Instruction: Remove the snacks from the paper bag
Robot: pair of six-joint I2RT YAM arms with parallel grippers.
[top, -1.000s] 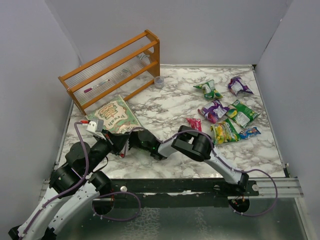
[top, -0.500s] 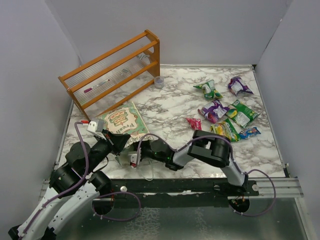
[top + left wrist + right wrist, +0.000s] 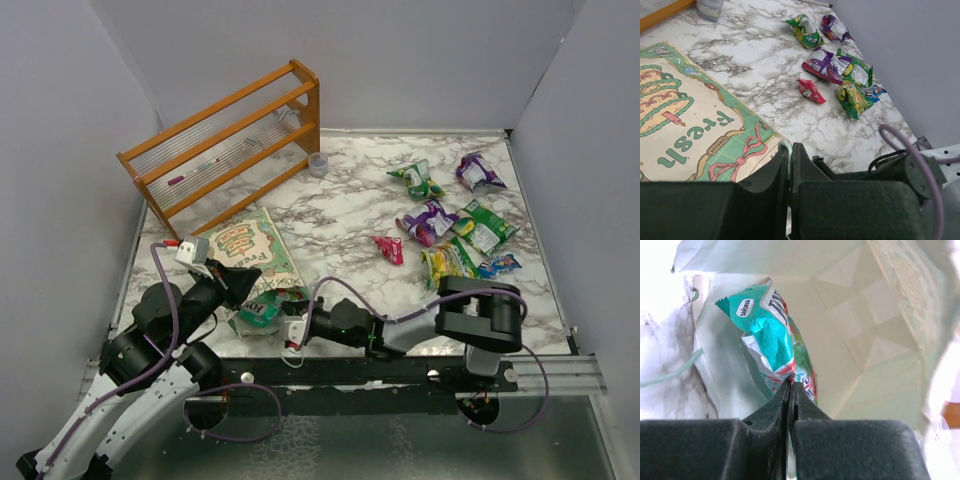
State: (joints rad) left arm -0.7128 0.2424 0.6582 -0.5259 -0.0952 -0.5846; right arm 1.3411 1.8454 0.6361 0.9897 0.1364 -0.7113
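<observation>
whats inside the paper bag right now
One teal snack packet, pinched by the right gripper, sits against the cream lining of the paper bag. No other packet shows; whatever lies behind that packet is covered.

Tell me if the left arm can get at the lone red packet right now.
Probably not: the left gripper is shut on the paper bag, and the red packet lies well away.

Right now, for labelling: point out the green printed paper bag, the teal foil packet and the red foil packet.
green printed paper bag (image 3: 690, 115), left wrist view, printed front.
teal foil packet (image 3: 767, 340), right wrist view, middle.
red foil packet (image 3: 388, 249), top external view, middle.
</observation>
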